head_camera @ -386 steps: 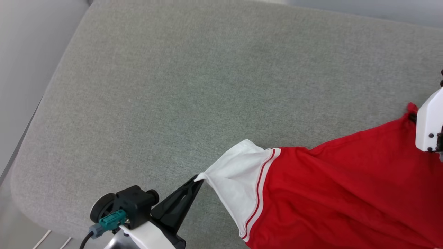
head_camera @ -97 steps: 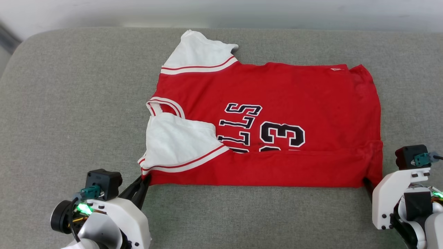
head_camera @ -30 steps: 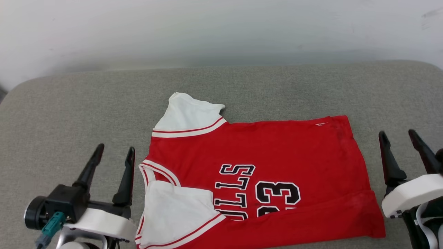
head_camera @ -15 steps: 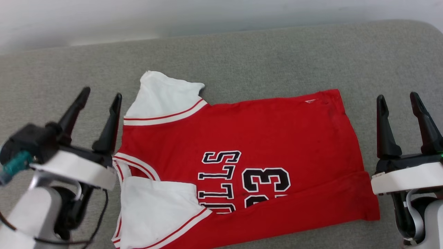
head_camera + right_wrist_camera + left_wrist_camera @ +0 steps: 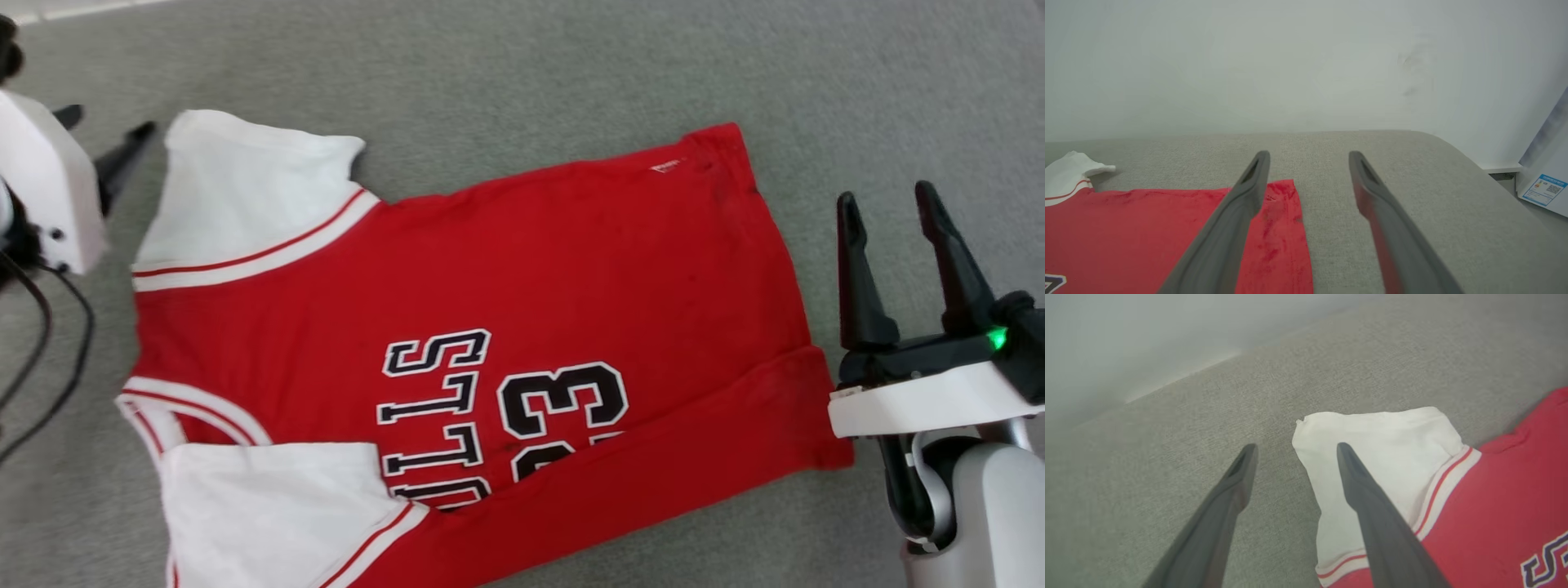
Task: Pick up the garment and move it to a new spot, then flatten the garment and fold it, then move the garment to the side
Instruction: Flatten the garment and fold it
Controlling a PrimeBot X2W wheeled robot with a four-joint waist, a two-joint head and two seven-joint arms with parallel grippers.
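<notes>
Garment (image 5: 571, 269): one red jersey lay flat on the grey cushion (image 5: 522, 73), near its far edge by the wall (image 5: 1290, 61). Its long axis ran left to right across the robot. The collar (image 5: 155, 408) pointed to the robot's left and the hem (image 5: 775, 269) to its right.

It had two white sleeves. The far sleeve (image 5: 245, 188) lay spread out, and the near sleeve (image 5: 269, 514) was folded in over the front. The near long edge was turned up over the bottom of the lettering (image 5: 433, 416) and the number (image 5: 563, 400).

Two grippers were in view, each with two dark fingers. The left gripper (image 5: 1297, 446) was spread wide and empty at the far sleeve's outer edge. One of its fingers was above the white cloth and the other above bare cushion. The right gripper (image 5: 886, 193) was likewise released, just beside the hem and holding nothing.
</notes>
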